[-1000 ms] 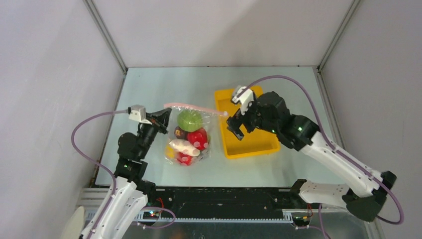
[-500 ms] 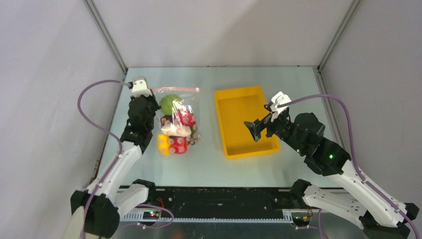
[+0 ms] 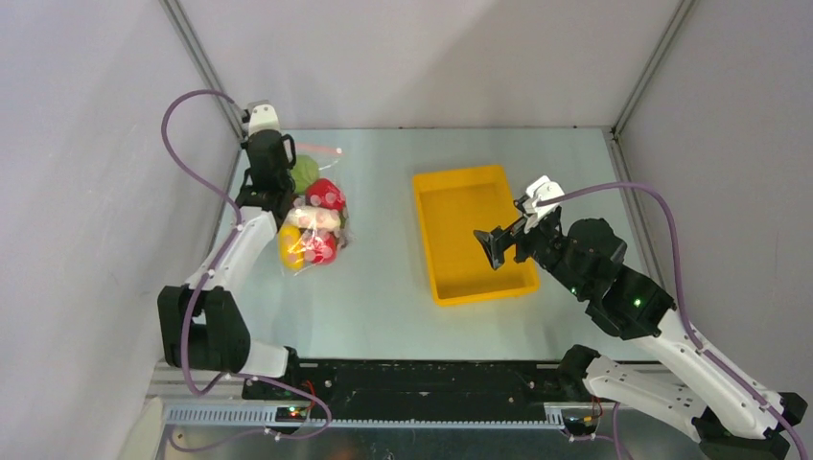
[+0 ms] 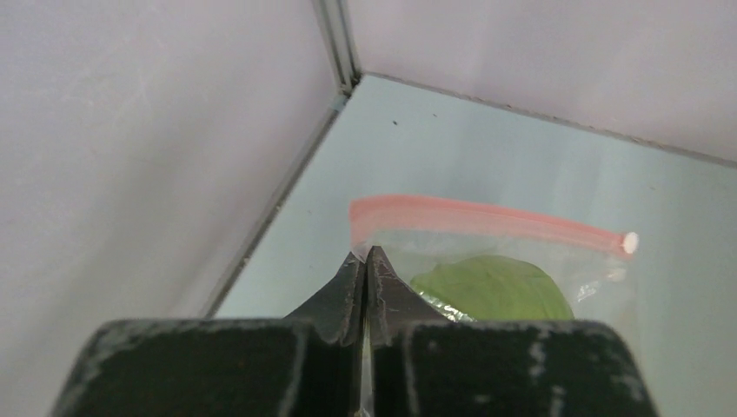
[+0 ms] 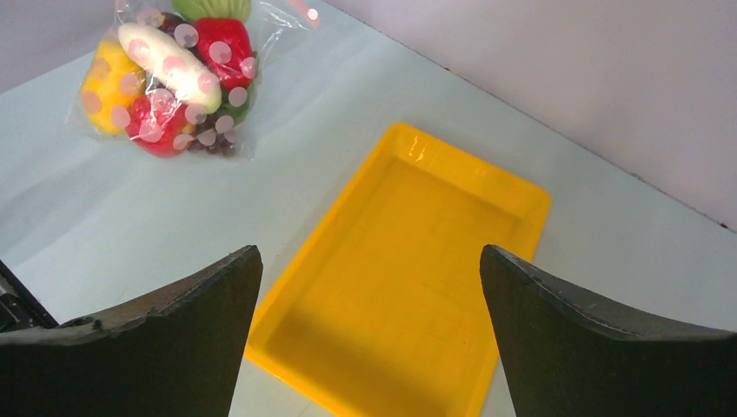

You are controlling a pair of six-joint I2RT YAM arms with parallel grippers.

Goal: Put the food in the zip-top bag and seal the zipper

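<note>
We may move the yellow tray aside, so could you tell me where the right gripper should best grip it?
Pinch the yellow tray by its right long wall from above, one finger inside, one outside: it lies flat and empty, walls thin and upright, and the open right gripper hangs over it.

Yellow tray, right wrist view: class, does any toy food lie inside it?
No, the yellow tray shows only its bare floor; the food sits in the zip-top bag.

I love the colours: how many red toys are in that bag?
2. One red toy sits near the bag's mouth beside the green piece; the other lies at the bottom beside the yellow piece. Others may be hidden.
</note>
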